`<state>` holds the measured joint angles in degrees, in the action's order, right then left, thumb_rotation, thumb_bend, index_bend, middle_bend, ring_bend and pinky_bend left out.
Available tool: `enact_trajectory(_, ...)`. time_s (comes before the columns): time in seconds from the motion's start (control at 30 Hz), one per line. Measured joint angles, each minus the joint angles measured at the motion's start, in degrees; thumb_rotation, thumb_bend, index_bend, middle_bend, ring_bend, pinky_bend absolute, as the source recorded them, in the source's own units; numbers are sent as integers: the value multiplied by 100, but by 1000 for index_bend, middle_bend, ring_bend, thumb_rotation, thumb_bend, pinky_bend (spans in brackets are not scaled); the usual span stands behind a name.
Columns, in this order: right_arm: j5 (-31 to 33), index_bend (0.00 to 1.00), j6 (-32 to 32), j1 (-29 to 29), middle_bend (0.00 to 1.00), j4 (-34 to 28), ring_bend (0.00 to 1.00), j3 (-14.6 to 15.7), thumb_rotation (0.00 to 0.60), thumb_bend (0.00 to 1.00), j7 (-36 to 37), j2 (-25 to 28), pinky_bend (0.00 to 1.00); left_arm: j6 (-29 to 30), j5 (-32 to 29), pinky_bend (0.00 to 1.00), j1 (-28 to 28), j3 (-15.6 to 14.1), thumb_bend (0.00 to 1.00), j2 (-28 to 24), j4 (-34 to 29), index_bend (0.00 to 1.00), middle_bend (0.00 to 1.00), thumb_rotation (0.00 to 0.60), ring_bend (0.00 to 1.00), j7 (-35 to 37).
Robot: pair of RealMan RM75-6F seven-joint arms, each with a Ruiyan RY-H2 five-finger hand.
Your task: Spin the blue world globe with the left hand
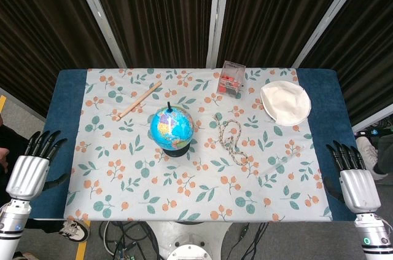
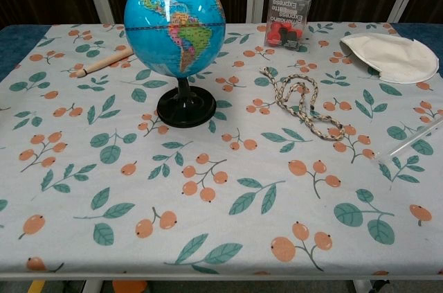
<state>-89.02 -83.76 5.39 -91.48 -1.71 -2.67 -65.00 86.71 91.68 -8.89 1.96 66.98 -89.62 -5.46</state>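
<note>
Your left hand (image 1: 29, 171) is hovering off the table's (image 1: 70, 94) left edge, well left of the globe (image 1: 171, 128), fingers spread and holding nothing. A wooden stick (image 1: 139, 100) is lying behind and left of the globe, which is standing upright on its black base (image 2: 185, 108). Right of the globe, a braided cord (image 1: 230, 138) is lying loose, with a clear box (image 1: 233, 78) and white cloth (image 1: 285, 102) beyond. Your right hand (image 1: 353, 177) is waiting far right, fingers extended, empty.
</note>
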Motion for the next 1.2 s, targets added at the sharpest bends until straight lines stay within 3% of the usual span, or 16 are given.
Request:
enact_trajectory(0.6,7,0,17,-17,0,33,0,30,600,337,9,-4,0,16,266,45,-165,73,127,-75,-261,156,69,600,35,-59)
enact_trajectory(0.97,7,0,10,-26,0,123,0,32,600,336,109,-17,0,-410,867,45,-871,324,127,-157,-1123,149,70,600,36,-630)
enact_trajectory(1.2,48,0,69,-16,0,195,0,32,600,337,140,-48,0,-883,1062,45,-1329,423,127,143,-1359,148,69,600,36,-881)
